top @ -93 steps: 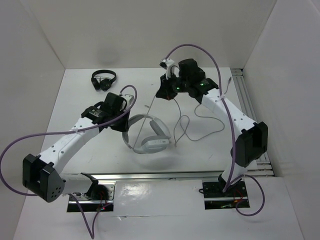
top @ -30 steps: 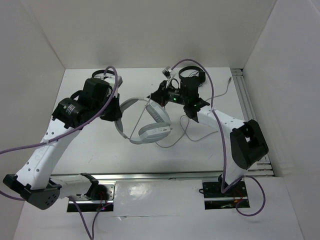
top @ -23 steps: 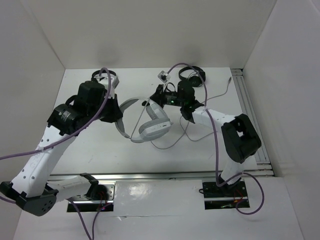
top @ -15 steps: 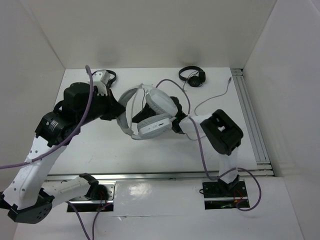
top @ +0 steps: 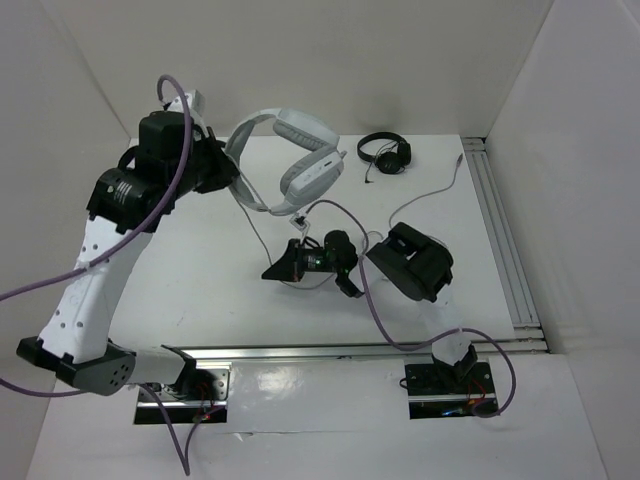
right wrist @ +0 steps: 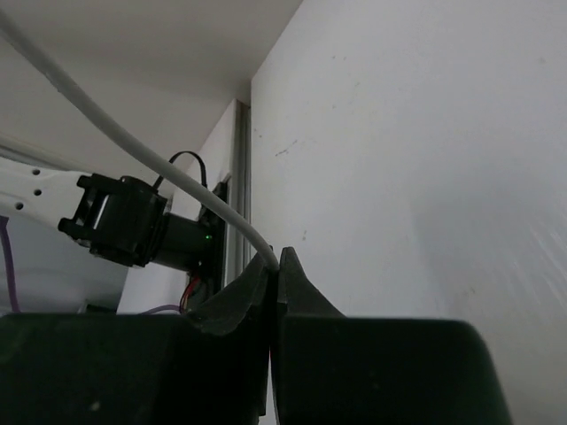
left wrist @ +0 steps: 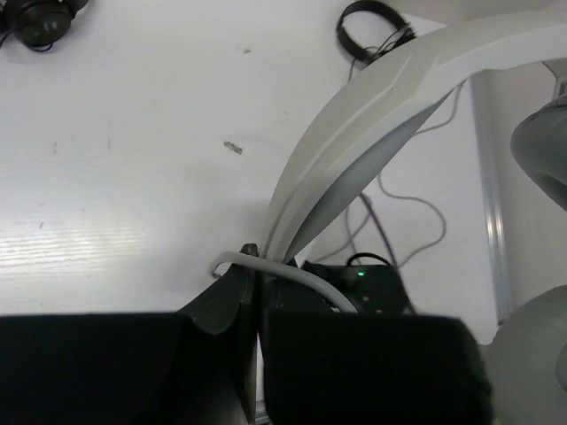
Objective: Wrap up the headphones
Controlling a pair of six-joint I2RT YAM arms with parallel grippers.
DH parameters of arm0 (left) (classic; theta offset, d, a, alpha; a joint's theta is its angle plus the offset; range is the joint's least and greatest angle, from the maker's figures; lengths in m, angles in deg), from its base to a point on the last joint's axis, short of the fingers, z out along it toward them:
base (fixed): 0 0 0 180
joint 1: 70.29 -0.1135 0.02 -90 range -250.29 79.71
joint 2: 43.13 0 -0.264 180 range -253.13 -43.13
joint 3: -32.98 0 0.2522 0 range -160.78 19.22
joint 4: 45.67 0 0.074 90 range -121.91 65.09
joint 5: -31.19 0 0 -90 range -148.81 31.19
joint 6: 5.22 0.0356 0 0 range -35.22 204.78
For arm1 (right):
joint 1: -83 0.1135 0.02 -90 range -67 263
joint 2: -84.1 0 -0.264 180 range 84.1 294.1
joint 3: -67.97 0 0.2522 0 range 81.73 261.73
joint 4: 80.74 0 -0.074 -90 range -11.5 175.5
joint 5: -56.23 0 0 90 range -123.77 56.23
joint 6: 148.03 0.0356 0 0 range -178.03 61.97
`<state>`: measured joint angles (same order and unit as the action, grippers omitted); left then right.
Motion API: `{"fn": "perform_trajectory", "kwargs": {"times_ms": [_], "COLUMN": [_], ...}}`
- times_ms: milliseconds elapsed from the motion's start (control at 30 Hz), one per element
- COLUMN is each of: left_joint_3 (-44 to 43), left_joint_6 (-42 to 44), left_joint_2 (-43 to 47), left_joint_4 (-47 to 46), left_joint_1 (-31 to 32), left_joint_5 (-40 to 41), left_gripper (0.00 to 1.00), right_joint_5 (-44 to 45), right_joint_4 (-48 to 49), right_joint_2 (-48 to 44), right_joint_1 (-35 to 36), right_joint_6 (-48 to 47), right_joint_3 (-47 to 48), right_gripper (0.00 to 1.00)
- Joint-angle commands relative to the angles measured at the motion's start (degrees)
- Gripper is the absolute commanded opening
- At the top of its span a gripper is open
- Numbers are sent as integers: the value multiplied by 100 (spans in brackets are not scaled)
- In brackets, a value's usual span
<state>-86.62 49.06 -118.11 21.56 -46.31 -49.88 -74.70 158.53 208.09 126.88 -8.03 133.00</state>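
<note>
Above the back of the white table [top: 200, 290], the large white and light-grey over-ear headphones [top: 290, 150] hang in the air. Their headband is clamped between the closed fingers of the left gripper [top: 230, 180], which has risen higher and farther back than half a second ago, when the set hung over the table's middle. The right arm has meanwhile folded down low, and the right gripper [top: 270, 272] is pinched tight on the long thin pale cable [right wrist: 133, 146], which runs up toward the earcups. A small black headphone set [top: 385, 152] stays at the back right. A second black set [left wrist: 37, 16] is hidden behind the left arm from above and cut off at the left wrist view's corner. The right wrist view shows mostly table top, and the cable leaves it at upper left. An earcup at the left wrist view's right edge is blurred and cropped.
</note>
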Motion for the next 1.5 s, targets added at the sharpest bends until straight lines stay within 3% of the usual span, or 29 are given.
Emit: {"fn": "perform_trajectory", "kwargs": {"times_ms": [0, 133, 167, 267, 367, 500, 800, 1033, 1233, 1367, 1467], "left_joint_3": [-61, 774, 1115, 1669, 2162, 2603, 3052, 2518, 1875, 1314, 525], "left_joint_6": [214, 513, 601, 979, 1181, 1331, 1393, 1086, 208, -249, -312], "left_joint_2": [97, 631, 747, 1107, 1380, 1732, 2048, 2128, 1944, 1637, 1023], "left_joint_4": [-144, -144, -144, 57, 418, 909, 1051, 507, -64, -170, 57], "left_joint_1": [-131, -131, -131, -131, 18, 71, 255, 308, 308, 308, 256], "left_joint_5": [-627, -1559, -2048, -2972, -3090, -2644, -2588, -3125, -1810, 296, 1012], "left_gripper": [0, 0, 0, 0, 0, 0, 0, 0, 0, 0, 0], "right_joint_5": [601, 1130, 1226, 1403, 1552, 1974, 2178, 1633, 1833, 2088, 2343], "right_joint_4": [1548, -48, -862, -2113, -2758, -3671, -4570, -4632, -4008, -3245, -2962], "right_joint_2": [-470, -1487, -1656, -2088, -2343, -2589, -2818, -2643, -2703, -2985, -3125], "right_joint_1": [-317, -1179, -1293, -1706, -2145, -2611, -3551, -3079, -1824, -1120, -610], "right_joint_6": [-148, -858, -1052, -1720, -1968, -2213, -2504, -2715, -2846, -2715, -2601], "right_joint_3": [-485, -566, -495, -4, 515, 1016, 1421, 1377, 315, -641, -951], "right_gripper": [0, 0, 0, 0, 0, 0, 0, 0, 0, 0, 0]}}
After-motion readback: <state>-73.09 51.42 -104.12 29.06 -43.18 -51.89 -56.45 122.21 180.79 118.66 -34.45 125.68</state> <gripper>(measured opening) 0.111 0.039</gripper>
